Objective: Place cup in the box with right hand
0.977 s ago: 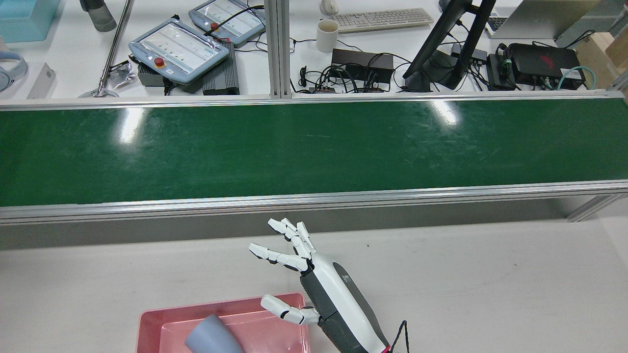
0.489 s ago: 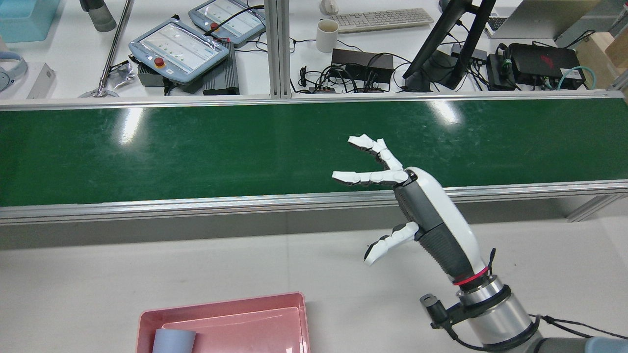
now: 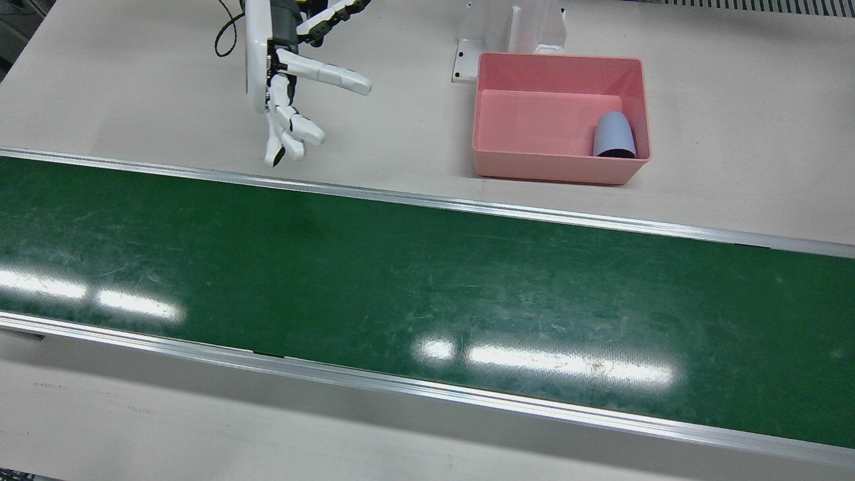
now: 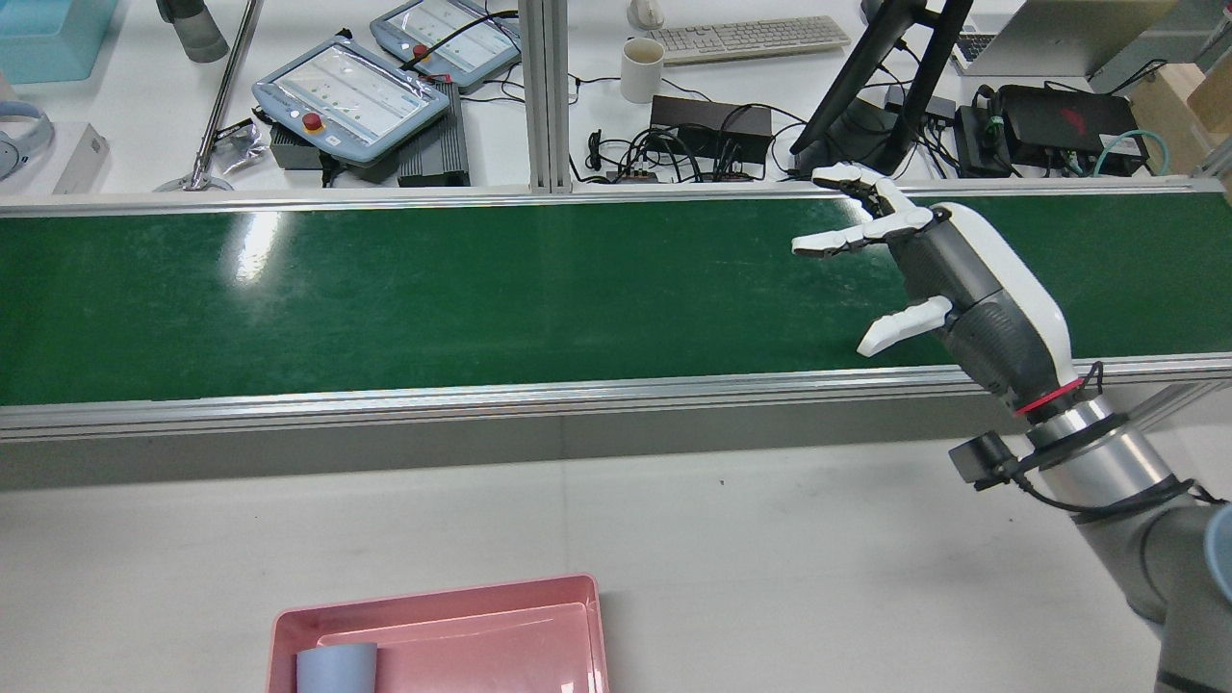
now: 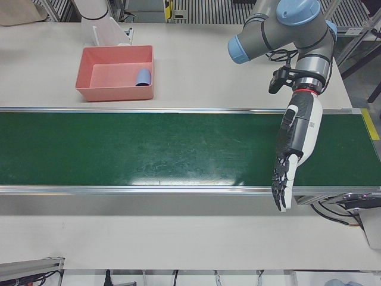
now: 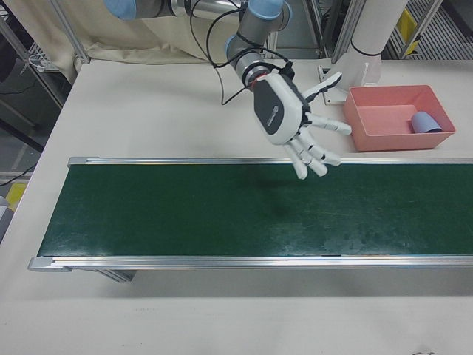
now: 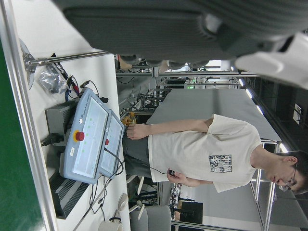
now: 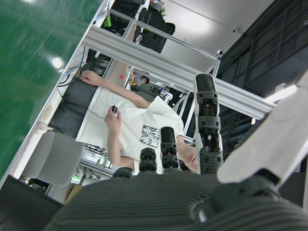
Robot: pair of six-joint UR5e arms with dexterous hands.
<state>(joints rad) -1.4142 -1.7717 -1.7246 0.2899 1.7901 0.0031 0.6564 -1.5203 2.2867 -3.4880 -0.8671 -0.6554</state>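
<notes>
The grey-blue cup (image 3: 614, 133) lies on its side in the pink box (image 3: 554, 59), against the wall on the robot's left side; it also shows in the rear view (image 4: 335, 668) and the right-front view (image 6: 425, 122). My right hand (image 4: 948, 269) is open and empty, fingers spread, raised in the air well away from the box. In the front view, the right hand (image 3: 280, 67) hangs near the robot-side rail of the belt. My left hand (image 5: 294, 143) is open, fingers straight, hanging over the green belt far from the box.
The long green conveyor belt (image 3: 401, 280) with metal rails runs across the table. A white pedestal (image 3: 511, 27) stands right behind the box. Monitors, teach pendants and cables (image 4: 356, 96) lie beyond the belt. An operator (image 7: 192, 154) stands at the far side.
My right hand has risen and swung away from the box to its own side. The cup has rolled to the box's left wall.
</notes>
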